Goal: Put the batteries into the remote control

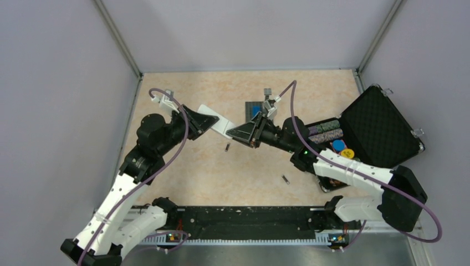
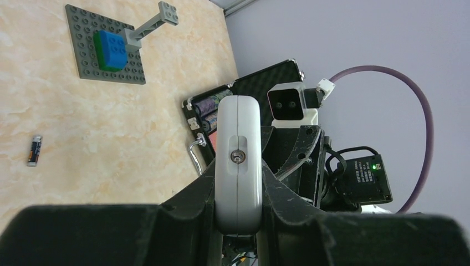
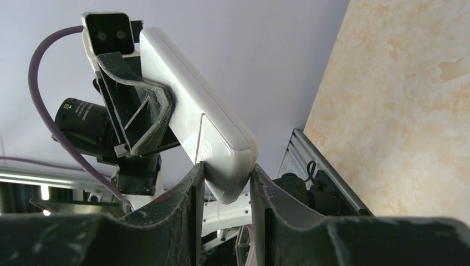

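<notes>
The white remote control (image 1: 223, 125) is held off the table between both arms, back-centre. My left gripper (image 1: 213, 121) is shut on one end of it; the left wrist view shows its fingers pressed to both sides of the remote control (image 2: 238, 160), edge-on with a small screw facing the camera. My right gripper (image 1: 231, 132) has its fingers against the other, rounded end of the remote control (image 3: 194, 122). One battery (image 1: 227, 147) lies on the table just below the remote, also seen as a battery (image 2: 35, 150) in the left wrist view. A second battery (image 1: 286, 179) lies nearer the front.
A grey studded plate (image 1: 254, 109) with a blue block (image 2: 112, 49) sits behind the grippers. An open black case (image 1: 382, 127) with poker chips (image 1: 327, 133) stands at the right, beside the right arm. Walls close in the left, right and back.
</notes>
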Robot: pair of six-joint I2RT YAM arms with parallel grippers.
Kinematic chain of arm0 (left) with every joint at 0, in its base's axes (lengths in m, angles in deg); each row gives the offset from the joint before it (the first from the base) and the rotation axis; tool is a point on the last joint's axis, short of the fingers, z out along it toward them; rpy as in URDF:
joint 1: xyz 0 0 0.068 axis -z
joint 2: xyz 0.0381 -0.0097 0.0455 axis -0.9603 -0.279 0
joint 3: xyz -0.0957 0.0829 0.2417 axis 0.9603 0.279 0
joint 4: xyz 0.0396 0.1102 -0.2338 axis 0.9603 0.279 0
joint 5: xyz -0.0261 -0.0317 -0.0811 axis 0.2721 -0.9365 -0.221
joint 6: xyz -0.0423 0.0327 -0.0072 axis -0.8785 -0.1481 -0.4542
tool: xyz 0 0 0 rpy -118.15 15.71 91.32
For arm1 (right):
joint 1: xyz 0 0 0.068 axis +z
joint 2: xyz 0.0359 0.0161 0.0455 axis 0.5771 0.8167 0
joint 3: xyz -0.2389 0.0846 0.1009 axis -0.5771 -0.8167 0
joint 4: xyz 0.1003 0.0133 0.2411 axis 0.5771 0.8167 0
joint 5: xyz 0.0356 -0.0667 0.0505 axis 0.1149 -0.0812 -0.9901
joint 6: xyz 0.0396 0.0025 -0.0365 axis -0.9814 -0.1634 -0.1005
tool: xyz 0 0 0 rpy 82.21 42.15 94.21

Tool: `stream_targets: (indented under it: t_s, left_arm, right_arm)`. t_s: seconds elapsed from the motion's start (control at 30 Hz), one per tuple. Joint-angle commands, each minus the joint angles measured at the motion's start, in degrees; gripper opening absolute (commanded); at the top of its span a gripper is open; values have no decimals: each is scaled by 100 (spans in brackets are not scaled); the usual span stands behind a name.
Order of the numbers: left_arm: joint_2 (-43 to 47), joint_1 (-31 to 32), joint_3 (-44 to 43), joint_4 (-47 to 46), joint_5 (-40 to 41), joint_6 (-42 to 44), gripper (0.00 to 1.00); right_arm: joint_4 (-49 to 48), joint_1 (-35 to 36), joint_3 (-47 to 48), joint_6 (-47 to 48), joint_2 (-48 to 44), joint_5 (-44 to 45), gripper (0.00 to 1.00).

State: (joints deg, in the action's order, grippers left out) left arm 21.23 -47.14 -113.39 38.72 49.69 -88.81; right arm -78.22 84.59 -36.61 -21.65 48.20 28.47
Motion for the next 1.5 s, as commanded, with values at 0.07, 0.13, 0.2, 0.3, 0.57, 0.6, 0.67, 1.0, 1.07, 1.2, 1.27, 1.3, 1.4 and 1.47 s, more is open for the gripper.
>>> stream_targets:
  t_s: [0.07,0.13,0.2,0.3,0.57,0.6,0.67,1.0,1.07,1.2,1.27,1.3,1.4,1.47]
  left_arm:
    - [-7,-35,-357,-285,-115,174,0]
    - [-29,-35,-361,-243,-91,205,0]
    - [-51,-33,-386,-162,-49,320,0]
    - [-75,-46,-350,-163,-40,660,0]
    - [-174,-45,147,-795,-733,1513,0]
    - [-179,-43,200,-838,-768,1582,0]
    - [-193,-41,267,-795,-672,1690,0]
    - [-139,-38,654,-155,797,2061,0]
    - [-129,-46,731,-5,1157,2056,0]
    - [-40,-44,868,305,2039,2052,0]
    - [4,-40,926,391,2192,2061,0]
    - [33,-46,945,424,2199,2067,0]
    - [103,-38,973,438,2062,2042,0]
    - [160,-46,994,427,2012,2028,0]
  right_arm:
    - [177,-57,-96,176,-174,197,24]
    - [229,-63,-96,199,-187,220,20]
    - [407,-64,-50,271,-209,243,20]
    - [620,-60,-22,334,-221,281,19]
    - [1132,-61,414,628,-8,328,14]
    - [1118,-63,460,650,42,302,13]
    - [1021,-63,541,662,137,258,11]
    - [578,-64,619,637,421,84,0]
    - [739,-67,657,689,438,129,0]
    - [1575,-74,638,1236,383,637,0]
    - [2139,-73,554,1653,388,1125,0]
    - [2419,-73,490,1791,419,1395,0]
    - [3040,-99,307,2078,648,2022,0]
    - [3338,-100,313,2224,832,2292,0]
